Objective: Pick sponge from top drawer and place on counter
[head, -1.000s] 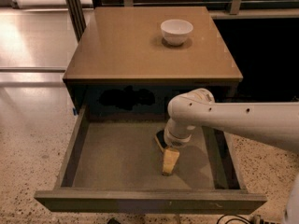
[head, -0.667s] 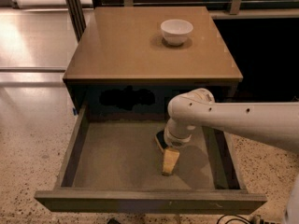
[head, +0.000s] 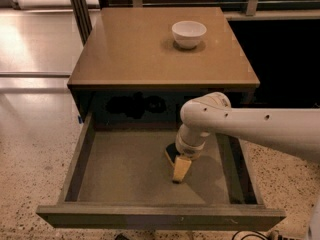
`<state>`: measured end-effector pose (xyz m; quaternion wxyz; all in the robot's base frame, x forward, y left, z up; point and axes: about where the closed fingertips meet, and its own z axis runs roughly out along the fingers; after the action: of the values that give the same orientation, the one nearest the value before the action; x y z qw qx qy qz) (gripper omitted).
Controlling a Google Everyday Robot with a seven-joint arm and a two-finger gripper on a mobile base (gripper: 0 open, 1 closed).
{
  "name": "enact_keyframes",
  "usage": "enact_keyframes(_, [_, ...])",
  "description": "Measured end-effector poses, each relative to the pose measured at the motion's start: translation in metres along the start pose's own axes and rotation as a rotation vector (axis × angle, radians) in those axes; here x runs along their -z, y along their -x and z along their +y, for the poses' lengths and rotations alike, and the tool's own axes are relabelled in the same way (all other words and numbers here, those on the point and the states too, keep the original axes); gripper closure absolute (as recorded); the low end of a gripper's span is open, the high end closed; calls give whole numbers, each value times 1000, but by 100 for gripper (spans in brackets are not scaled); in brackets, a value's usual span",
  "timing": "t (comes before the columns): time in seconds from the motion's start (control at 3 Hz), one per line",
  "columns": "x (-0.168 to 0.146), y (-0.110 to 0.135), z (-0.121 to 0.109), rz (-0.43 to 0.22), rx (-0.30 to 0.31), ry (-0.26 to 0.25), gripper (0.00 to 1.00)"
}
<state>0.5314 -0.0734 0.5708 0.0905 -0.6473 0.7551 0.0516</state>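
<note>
The top drawer (head: 125, 169) is pulled wide open below the counter (head: 145, 49). The sponge (head: 180, 167) is in the drawer right of the middle. My gripper's fingers are closing around it. My gripper (head: 186, 153) reaches down into the drawer from the right on the white arm (head: 250, 129). It is right on top of the sponge, and the wrist hides where they meet.
A white bowl (head: 189, 33) stands at the back right of the counter. Speckled terrazzo floor (head: 30, 174) lies left and right of the cabinet. Dark posts and a rail stand behind it.
</note>
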Motion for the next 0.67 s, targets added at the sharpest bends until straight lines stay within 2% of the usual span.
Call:
enact_keyframes(0.33, [0,0,0,0,0,0,96])
enact_keyframes(0.67, [8,2,0,0,0,0,100])
